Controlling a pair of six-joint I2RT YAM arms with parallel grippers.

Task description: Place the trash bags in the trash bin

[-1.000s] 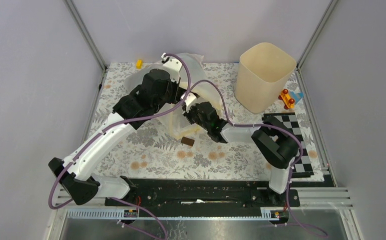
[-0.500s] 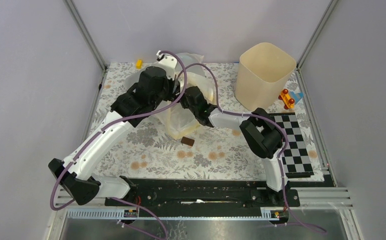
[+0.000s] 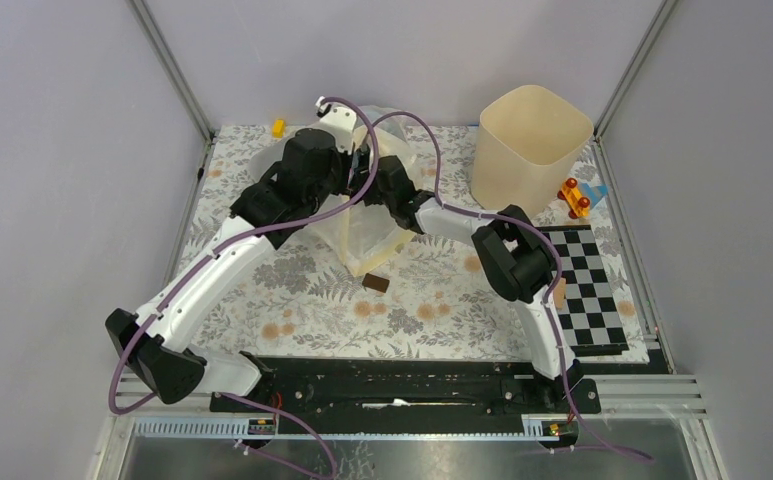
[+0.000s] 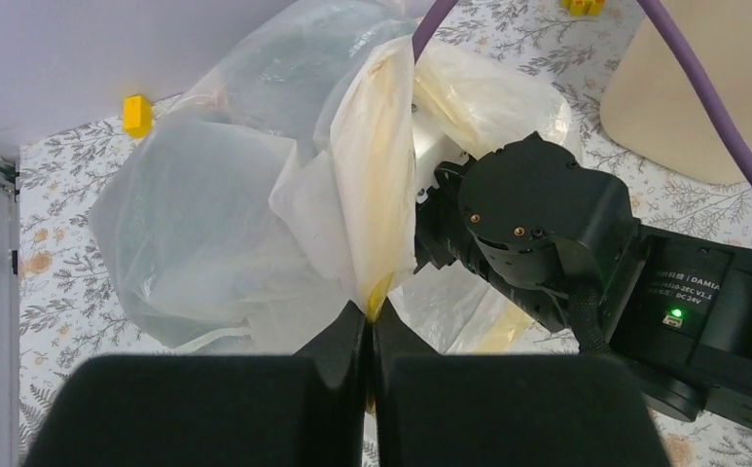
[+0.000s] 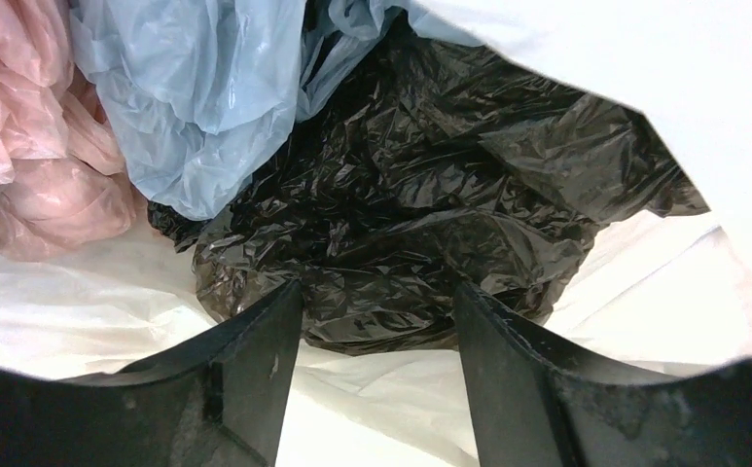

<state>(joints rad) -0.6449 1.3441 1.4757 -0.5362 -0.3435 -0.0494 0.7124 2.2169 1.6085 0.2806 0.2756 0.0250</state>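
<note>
My left pincer is clenched on the white bag at its rim, holding the mouth up so my right pincer, released, can reach the dark bag inside. The bin stands well apart.

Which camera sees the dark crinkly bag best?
The right wrist view: the dark bag fills its middle, just past the open right fingers. The top and left wrist views show only the whitish bag around it; the dark bag is hidden.
</note>
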